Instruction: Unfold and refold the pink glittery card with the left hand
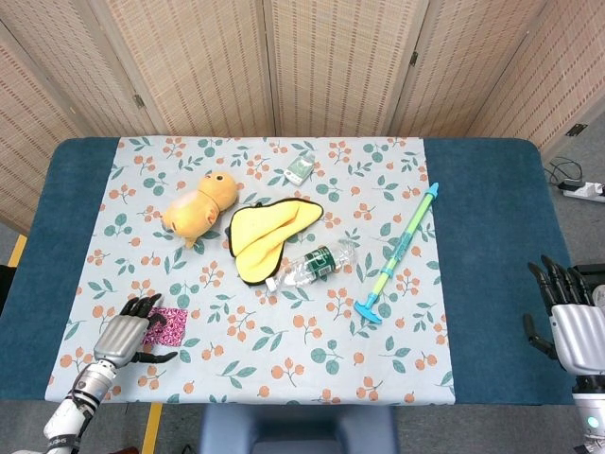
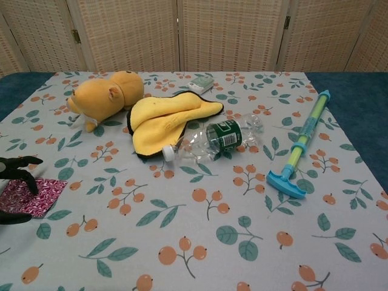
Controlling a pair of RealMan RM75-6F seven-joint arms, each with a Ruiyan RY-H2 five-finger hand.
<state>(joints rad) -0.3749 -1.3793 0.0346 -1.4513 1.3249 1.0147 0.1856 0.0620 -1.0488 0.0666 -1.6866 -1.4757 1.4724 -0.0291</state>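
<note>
The pink glittery card (image 1: pixel 171 326) lies flat on the floral cloth (image 1: pixel 284 369) at the worktop's near left corner. The left hand (image 1: pixel 123 336) sits at the card's 9 o'clock edge, fingers (image 2: pixel 18 170) spread over that edge; whether they touch the card cannot be told. At the card's 12 to 2 o'clock, well apart, lie a yellow plush toy (image 1: pixel 197 203), a yellow cloth (image 1: pixel 265 232), a clear plastic bottle (image 1: pixel 312 265) and a blue-green water squirter (image 1: pixel 397 255). A small green box (image 1: pixel 300 170) lies beyond. The right hand (image 1: pixel 572 326) hangs off the worktop's right edge, fingers apart, holding nothing.
</note>
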